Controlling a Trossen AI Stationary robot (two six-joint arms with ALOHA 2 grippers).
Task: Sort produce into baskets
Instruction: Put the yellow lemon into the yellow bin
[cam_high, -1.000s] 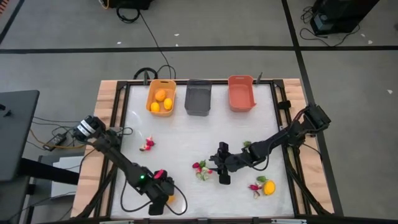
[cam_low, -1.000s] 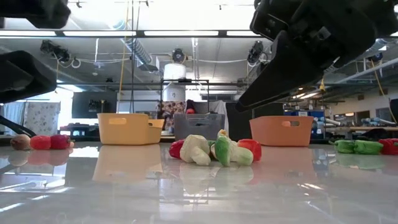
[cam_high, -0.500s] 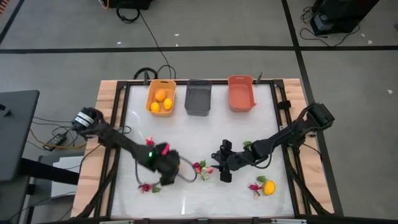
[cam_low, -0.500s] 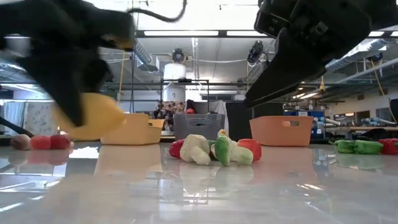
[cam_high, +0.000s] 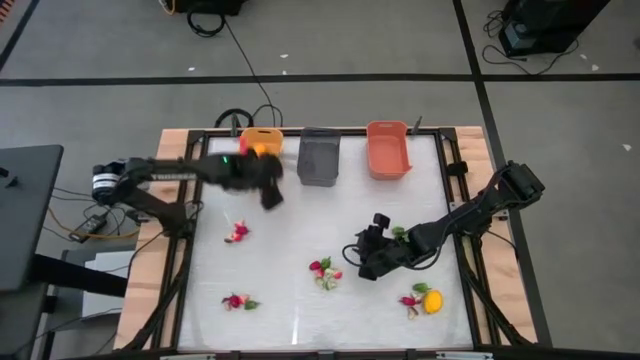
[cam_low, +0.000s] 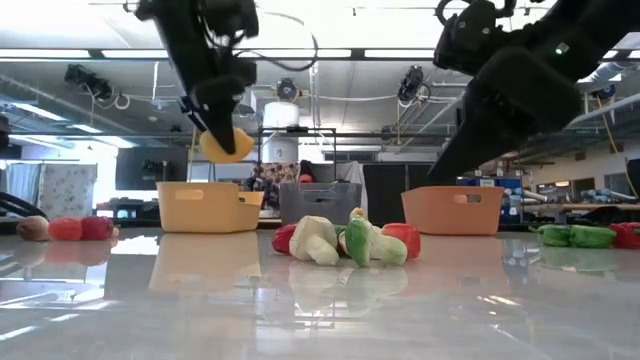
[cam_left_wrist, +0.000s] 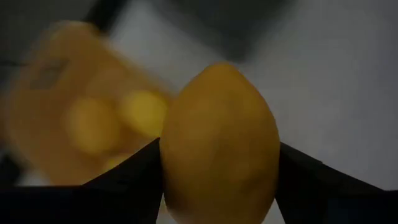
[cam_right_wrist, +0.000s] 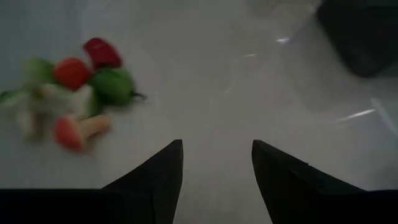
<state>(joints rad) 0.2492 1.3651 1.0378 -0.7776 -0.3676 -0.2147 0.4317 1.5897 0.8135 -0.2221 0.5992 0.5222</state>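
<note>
My left gripper (cam_high: 270, 193) is up in the air just in front of the yellow-orange basket (cam_high: 262, 138), shut on a yellow-orange fruit (cam_low: 227, 143). The fruit fills the left wrist view (cam_left_wrist: 217, 143), with more yellow fruits in the basket behind it. The dark grey basket (cam_high: 319, 157) and the salmon-coral basket (cam_high: 388, 150) stand beside it along the far edge. My right gripper (cam_high: 363, 266) is open and empty, just right of a cluster of red, green and pale pieces (cam_high: 325, 272), which also shows in the right wrist view (cam_right_wrist: 74, 106). My left gripper pinches the yellow-orange fruit between its two fingers, one on each of the fruit's opposite sides (cam_left_wrist: 171, 168). In the low view the fingers (cam_low: 205, 100) come at it from above. The fruit is lifted clear, well above the table.
Loose produce lies on the white table: a radish piece (cam_high: 237, 232) at mid left, another (cam_high: 238, 301) near the front left, green bits (cam_high: 400, 235) by the right arm, and a yellow fruit (cam_high: 428, 300) with a radish at the front right.
My left gripper has gone up from the table's near left corner and swung toward the far edge, carrying the yellow fruit to just in front of the yellow-orange basket. A radish piece it had covered now shows at the front left. My right gripper has drawn back a little toward the right.
</note>
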